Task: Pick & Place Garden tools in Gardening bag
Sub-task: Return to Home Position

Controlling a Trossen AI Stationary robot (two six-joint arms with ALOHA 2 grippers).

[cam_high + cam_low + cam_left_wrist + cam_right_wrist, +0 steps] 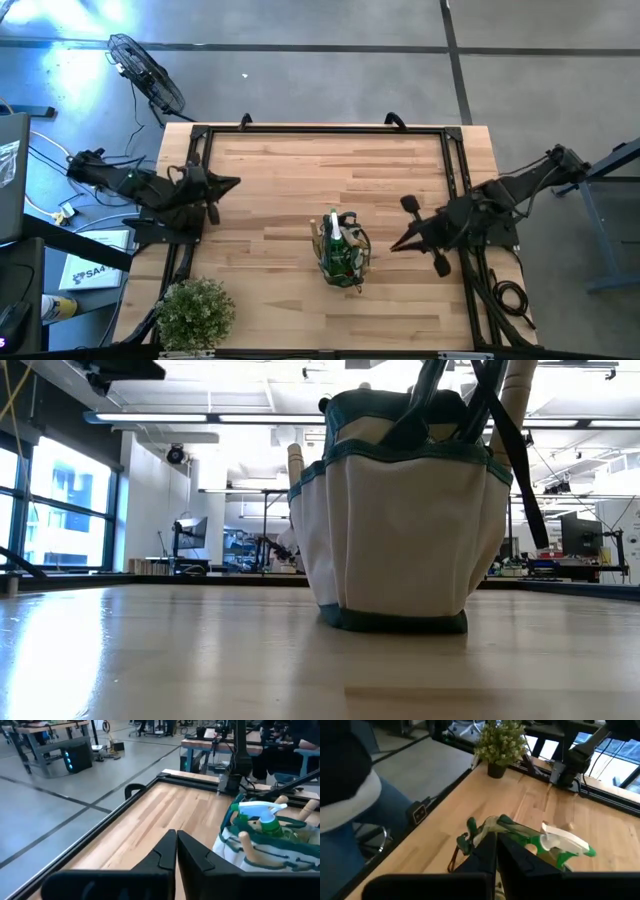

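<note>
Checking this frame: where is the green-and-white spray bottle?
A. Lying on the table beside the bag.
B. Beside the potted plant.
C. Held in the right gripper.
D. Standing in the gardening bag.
D: the spray bottle stands upright inside the gardening bag, while the right gripper is shut with nothing between its fingers, off to the bag's side.

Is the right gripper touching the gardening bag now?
Apart. The high view shows bare table between the right gripper and the gardening bag.
</note>
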